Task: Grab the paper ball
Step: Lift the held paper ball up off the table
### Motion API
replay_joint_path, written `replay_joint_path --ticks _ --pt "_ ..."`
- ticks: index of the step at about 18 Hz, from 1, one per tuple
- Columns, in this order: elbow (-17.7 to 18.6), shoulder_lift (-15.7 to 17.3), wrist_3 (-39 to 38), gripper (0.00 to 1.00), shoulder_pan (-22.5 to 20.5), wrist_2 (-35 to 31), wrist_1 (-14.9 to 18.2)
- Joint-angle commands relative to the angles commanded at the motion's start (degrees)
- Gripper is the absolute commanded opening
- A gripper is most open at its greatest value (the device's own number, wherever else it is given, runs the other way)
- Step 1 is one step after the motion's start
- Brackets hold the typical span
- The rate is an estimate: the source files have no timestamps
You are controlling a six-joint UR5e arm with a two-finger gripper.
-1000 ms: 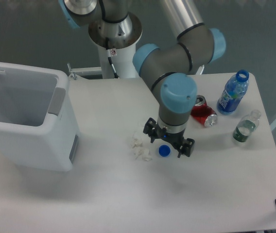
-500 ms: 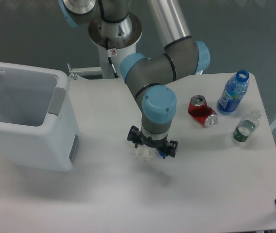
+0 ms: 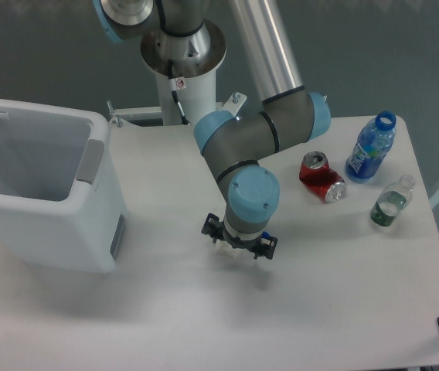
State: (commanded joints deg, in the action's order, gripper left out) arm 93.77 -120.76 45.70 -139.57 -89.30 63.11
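Even, soft light — faint shadows (slight blur)

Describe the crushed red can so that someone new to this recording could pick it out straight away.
Start at the white table and look to its far right side, beside the blue bottle. The crushed red can lies there on its side, just left of that bottle and up-left of the smaller clear bottle. It is the only red, dented metal thing there; its neighbours are upright plastic bottles.

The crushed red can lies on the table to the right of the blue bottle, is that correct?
Not quite. In the camera view the crushed red can lies on the table to the left of the blue bottle, not to its right.
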Motion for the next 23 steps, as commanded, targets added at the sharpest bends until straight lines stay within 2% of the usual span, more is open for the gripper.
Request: replay_joint_path --ticks 5,6,10,13,16,17,23 --pt "0.36 -0.88 0.00 0.92 0.00 0.09 0.09" --pt "0.44 -0.97 0.09 0.89 0.00 0.09 0.09" --pt "0.44 -0.79 -0.17 0.65 -0.09 0.18 0.09" --pt "0.10 -0.53 0.09 0.35 -0.26 0.18 0.09" --pt "-0.26 -0.35 -0.35 0.14 -0.26 0.18 0.17" --pt "-0.35 -0.35 -0.44 0.10 -0.26 0.18 0.17" --pt "-2.10 0.52 -0.61 0.10 -0.70 0.70 0.35"
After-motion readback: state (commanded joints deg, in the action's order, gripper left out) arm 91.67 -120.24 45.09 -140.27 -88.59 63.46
